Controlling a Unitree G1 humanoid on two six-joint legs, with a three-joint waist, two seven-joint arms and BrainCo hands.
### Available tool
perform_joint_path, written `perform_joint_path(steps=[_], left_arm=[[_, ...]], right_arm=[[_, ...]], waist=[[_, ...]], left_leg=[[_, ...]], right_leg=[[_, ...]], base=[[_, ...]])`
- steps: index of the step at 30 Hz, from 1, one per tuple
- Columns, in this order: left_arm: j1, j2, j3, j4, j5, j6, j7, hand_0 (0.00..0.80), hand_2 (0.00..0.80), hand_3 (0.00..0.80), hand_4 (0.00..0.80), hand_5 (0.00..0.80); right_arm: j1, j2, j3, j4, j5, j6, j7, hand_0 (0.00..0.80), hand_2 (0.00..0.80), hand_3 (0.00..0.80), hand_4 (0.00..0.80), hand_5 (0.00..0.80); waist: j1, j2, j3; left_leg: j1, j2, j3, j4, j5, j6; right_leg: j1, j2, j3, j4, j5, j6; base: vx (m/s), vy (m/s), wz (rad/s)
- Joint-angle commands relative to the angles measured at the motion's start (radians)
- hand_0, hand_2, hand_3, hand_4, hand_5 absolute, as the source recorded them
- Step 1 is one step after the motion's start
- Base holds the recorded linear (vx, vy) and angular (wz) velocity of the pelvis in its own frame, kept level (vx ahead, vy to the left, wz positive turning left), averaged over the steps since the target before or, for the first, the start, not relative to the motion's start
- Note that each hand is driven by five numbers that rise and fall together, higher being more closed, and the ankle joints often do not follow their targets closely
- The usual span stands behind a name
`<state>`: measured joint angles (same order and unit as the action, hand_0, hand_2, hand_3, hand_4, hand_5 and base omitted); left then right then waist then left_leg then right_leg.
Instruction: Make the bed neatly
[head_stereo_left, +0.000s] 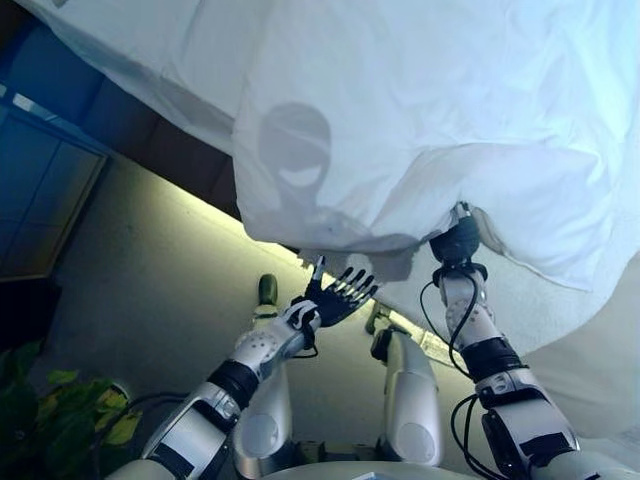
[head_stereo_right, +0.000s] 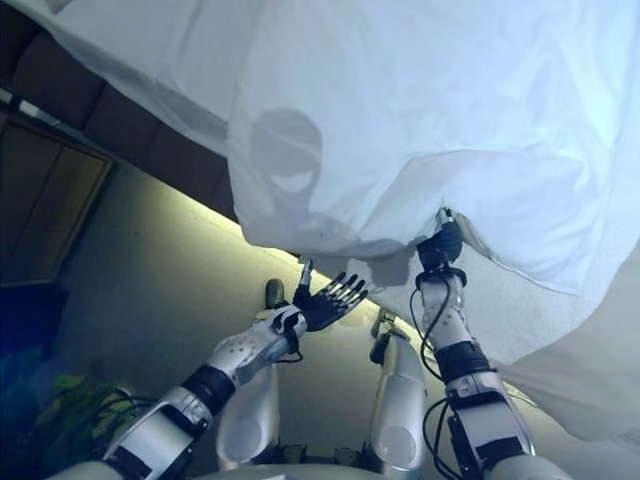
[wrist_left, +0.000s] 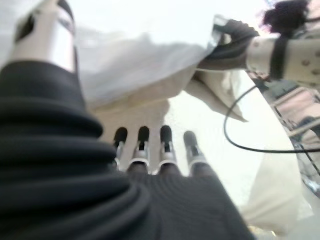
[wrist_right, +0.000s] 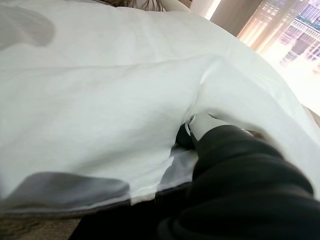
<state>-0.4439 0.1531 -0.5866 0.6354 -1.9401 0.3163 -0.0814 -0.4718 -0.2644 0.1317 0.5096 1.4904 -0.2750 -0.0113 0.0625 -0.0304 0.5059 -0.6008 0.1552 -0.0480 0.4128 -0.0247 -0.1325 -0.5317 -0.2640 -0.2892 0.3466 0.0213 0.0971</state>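
White duvet (head_stereo_left: 420, 120): draped over the bed, its edge hanging toward the floor.
Right hand (head_stereo_left: 458, 240): pushed up into the hem, gripping it.
Left hand (head_stereo_left: 335, 295): fingers spread, holding nothing, just below the edge.
Tip: catch the hem with both hands, then pull evenly and flat.

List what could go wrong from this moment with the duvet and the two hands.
1. Only the right hand meets the white duvet, at its hanging edge. If that hold is shallow, the edge may slip out.
2. The left hand is open below the edge and holds nothing, so a one-sided pull would likely drag the duvet askew or bunch it.
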Motion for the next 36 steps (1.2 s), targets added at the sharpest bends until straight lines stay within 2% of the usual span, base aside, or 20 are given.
perform_joint_path(steps=[1,7,12,16,18,22,28,31,32,33,36], left_arm=[[-0.015,-0.054,-0.047,-0.095,-0.032,-0.023,0.044,0.0,0.0,0.0,0.0,0.0],[-0.065,-0.112,-0.074,-0.086,-0.032,-0.094,0.119,0.0,0.0,0.0,0.0,0.0],[-0.117,-0.142,-0.066,-0.073,-0.032,-0.204,0.147,0.0,0.0,0.0,0.0,0.0],[-0.163,-0.165,0.003,-0.026,-0.022,-0.307,0.12,0.0,0.0,0.0,0.0,0.0],[-0.201,-0.181,0.057,-0.004,0.004,-0.338,0.111,0.0,0.0,0.0,0.0,0.0],[-0.247,-0.191,0.112,0.001,0.04,-0.393,0.1,0.0,0.0,0.0,0.0,0.0],[-0.298,-0.188,0.184,-0.004,0.075,-0.468,0.092,0.0,0.0,0.0,0.0,0.0],[-0.309,-0.194,0.208,-0.011,0.068,-0.487,0.087,0.0,0.0,0.0,0.0,0.0],[-0.311,-0.193,0.213,-0.013,0.072,-0.486,0.078,0.474,0.474,0.474,0.474,0.474],[-0.312,-0.194,0.215,-0.017,0.07,-0.489,0.071,0.8,0.8,0.8,0.8,0.8],[-0.312,-0.19,0.218,-0.036,0.068,-0.503,0.058,0.8,0.8,0.8,0.8,0.8]], right_arm=[[-0.053,0.0,-0.025,-0.137,0.02,-0.039,0.033,0.8,0.8,0.8,0.8,0.8],[-0.071,0.012,-0.025,-0.207,-0.026,-0.024,-0.019,0.8,0.8,0.8,0.8,0.8],[-0.085,0.012,-0.028,-0.252,-0.063,0.003,-0.03,0.8,0.8,0.8,0.8,0.8],[-0.104,0.024,-0.022,-0.282,-0.112,0.027,-0.048,0.8,0.8,0.8,0.8,0.8],[-0.122,0.024,-0.017,-0.287,-0.136,0.043,-0.051,0.8,0.8,0.8,0.8,0.8],[-0.14,0.018,-0.004,-0.313,-0.165,0.083,-0.077,0.8,0.8,0.8,0.8,0.8],[-0.149,0.004,0.009,-0.303,-0.176,0.131,-0.086,0.8,0.8,0.8,0.8,0.8],[-0.152,0.0,0.011,-0.306,-0.186,0.138,-0.105,0.8,0.8,0.8,0.8,0.8],[-0.154,-0.002,0.011,-0.306,-0.187,0.14,-0.11,0.8,0.8,0.8,0.8,0.8],[-0.155,-0.005,0.009,-0.303,-0.188,0.143,-0.114,0.8,0.8,0.8,0.8,0.8],[-0.147,-0.002,0.016,-0.302,-0.186,0.133,-0.127,0.8,0.8,0.8,0.8,0.8]], waist=[[0.006,-0.028,-0.019],[-0.024,-0.039,-0.008],[-0.051,-0.042,0.001],[-0.077,-0.044,0.003],[-0.093,-0.041,0.005],[-0.12,-0.028,0.006],[-0.149,0.009,0.0],[-0.154,0.034,-0.003],[-0.154,0.041,-0.003],[-0.155,0.047,-0.005],[-0.156,0.054,-0.008]], left_leg=[[-0.077,0.041,-0.016,0.042,0.072,-0.014],[-0.089,0.046,0.0,0.058,0.07,-0.013],[-0.097,0.044,0.014,0.067,0.067,-0.009],[-0.102,0.048,0.033,0.071,0.069,-0.008],[-0.102,0.05,0.047,0.07,0.071,-0.007],[-0.098,0.048,0.069,0.066,0.08,-0.008],[-0.067,0.044,0.114,0.034,0.099,-0.005],[-0.058,0.032,0.121,0.026,0.104,-0.002],[-0.055,0.028,0.122,0.024,0.106,-0.001],[-0.052,0.025,0.122,0.021,0.107,-0.001],[-0.045,0.021,0.124,0.012,0.112,0.0]], right_leg=[[0.07,-0.116,0.038,-0.073,0.153,0.144],[0.042,-0.111,0.064,-0.064,0.152,0.139],[0.013,-0.109,0.089,-0.056,0.154,0.136],[-0.017,-0.106,0.119,-0.042,0.149,0.131],[-0.031,-0.109,0.131,-0.039,0.148,0.13],[-0.048,-0.112,0.154,-0.03,0.145,0.127],[-0.048,-0.123,0.171,-0.016,0.132,0.121],[-0.05,-0.134,0.177,-0.002,0.122,0.117],[-0.052,-0.138,0.179,0.003,0.12,0.117],[-0.052,-0.142,0.183,0.005,0.119,0.117],[-0.05,-0.145,0.189,0.005,0.117,0.117]], base=[[0.0,0.0,0.0],[0.007,0.045,-0.06],[-0.004,0.112,-0.09],[-0.008,0.129,-0.21],[-0.01,0.178,-0.16],[0.004,0.189,-0.15],[0.037,0.17,-0.12],[0.024,0.141,-0.04],[0.017,0.13,0.01],[0.016,0.114,0.02],[0.012,0.065,-0.01]])
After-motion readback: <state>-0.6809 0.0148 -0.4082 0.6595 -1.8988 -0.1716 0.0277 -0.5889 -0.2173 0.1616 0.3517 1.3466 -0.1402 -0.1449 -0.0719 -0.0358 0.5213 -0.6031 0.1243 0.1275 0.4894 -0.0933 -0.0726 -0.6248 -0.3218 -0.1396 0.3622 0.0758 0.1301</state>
